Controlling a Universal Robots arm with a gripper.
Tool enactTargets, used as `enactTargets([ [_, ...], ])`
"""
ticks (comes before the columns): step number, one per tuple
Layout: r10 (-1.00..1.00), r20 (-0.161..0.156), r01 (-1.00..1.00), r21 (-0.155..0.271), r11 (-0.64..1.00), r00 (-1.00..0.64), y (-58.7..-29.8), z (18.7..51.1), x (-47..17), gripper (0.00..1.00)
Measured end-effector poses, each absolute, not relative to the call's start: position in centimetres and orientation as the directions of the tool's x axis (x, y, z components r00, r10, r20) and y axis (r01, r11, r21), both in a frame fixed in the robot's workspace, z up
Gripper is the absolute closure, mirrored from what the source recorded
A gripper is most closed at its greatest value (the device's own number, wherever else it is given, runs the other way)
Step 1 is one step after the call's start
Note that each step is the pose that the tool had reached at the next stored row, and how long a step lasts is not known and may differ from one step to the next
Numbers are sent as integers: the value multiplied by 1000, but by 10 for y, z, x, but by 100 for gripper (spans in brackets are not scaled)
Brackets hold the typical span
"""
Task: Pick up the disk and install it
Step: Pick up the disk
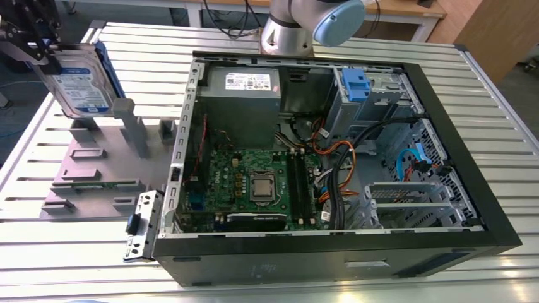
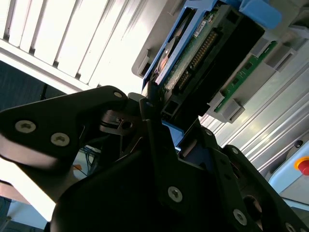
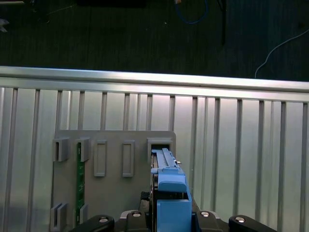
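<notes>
The disk point(image 1: 82, 85), a silver drive with a white-and-blue label and a blue frame, hangs upright at the exterior view's far left, just above the posts of a grey fixture point(image 1: 93, 180). My gripper point(image 1: 44, 50) is shut on its upper end. In the second wrist view the black fingers point(image 2: 145, 113) clamp the disk point(image 2: 203, 48) edge-on, with its green board and connector showing. In the first wrist view the disk's blue frame point(image 3: 170, 193) stands over the fixture plate point(image 3: 113, 183), near an open slot.
An open computer case point(image 1: 446, 136) lies on the slotted aluminium table point(image 1: 76, 252), with a motherboard point(image 1: 252, 183), a grey power supply point(image 1: 244, 85) and a drive bay with a blue latch point(image 1: 356, 85). The arm's base point(image 1: 295, 25) stands behind the case. A green board point(image 3: 79, 179) sits in the fixture.
</notes>
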State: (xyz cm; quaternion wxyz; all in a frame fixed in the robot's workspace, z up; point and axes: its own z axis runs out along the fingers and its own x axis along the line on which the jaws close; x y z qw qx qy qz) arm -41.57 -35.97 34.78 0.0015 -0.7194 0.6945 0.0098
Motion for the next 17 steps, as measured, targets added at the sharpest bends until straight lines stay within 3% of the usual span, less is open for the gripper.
enactTargets([
  [17,-999,-16,-999,11,-35,35,-360,352,-416,64],
])
